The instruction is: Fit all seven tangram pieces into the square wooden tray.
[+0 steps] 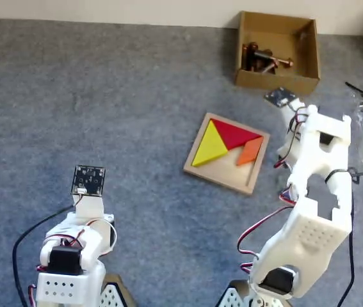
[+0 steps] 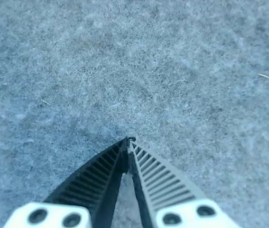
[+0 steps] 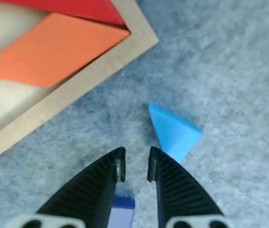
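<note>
Okay, so my right gripper [image 3: 134,164] was hovering low over the grey carpet [image 1: 104,96], just off a corner of the tray [image 3: 77,83]. Its jaws were parted by a narrow gap and weren't gripping anything. A light blue triangle [image 3: 174,130] lay flat on the carpet just beside 1 fingertip, outside the gap and near the tray's rim but not touching it. Further back, between the fingers, I could see a bit of a dark blue piece [image 3: 122,211]. I couldn't tell its shape, or whether it touched the fingers.

From above, the tray [image 1: 229,174] sat turned like a diamond, roughly mid-table, with my right arm leaning over the carpet right next to it. It had 3 pieces in it:
- a yellow triangle [image 1: 208,147] on the side away from my right arm
- a red triangle [image 1: 235,133] along the far edge, touching the yellow
- an orange parallelogram [image 1: 250,151] tucked under the red, on the side nearest my right arm

The rest of the tray floor was bare wood.

My left gripper [image 2: 127,142] was clenched tight, tips touching and nothing between them. It pointed down at plain carpet, well apart from the tray.

A cardboard box [image 1: 277,51] sat at the far edge of the table, beyond the tray, with some brownish bits inside that I couldn't make out.
</note>
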Robot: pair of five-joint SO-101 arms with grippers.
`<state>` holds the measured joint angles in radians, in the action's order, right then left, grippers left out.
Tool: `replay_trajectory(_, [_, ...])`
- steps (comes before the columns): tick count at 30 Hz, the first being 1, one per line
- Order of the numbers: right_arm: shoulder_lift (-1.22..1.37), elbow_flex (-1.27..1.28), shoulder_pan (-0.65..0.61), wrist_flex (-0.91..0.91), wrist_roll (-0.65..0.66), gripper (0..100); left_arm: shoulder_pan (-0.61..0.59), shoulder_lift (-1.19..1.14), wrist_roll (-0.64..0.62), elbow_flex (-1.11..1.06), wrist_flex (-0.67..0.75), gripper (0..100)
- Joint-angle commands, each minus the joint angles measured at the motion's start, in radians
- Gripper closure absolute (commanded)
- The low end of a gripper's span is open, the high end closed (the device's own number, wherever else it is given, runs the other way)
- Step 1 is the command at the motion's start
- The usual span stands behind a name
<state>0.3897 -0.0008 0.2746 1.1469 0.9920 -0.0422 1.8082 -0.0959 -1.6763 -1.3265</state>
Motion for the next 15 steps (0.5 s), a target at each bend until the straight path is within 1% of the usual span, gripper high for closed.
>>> replay_trajectory(1, [-0.044, 0.01, -0.005, -0.067, 0.011, 91.0, 0.016, 0.007, -0.008, -0.019, 0.002, 99])
replay_trajectory(6, [-0.044, 0.033, -0.005, -0.143, 0.008, 91.0, 0.016, 0.007, -0.008, -0.019, 0.002, 99])
replay_trajectory(11, [-0.05, 0.022, -0.01, -0.036, 0.005, 91.0, 0.016, 0.007, -0.008, -0.019, 0.002, 99])
replay_trajectory(15, [-0.048, -0.024, -0.005, -0.031, 0.005, 91.0, 0.016, 0.007, -0.008, -0.019, 0.002, 99])
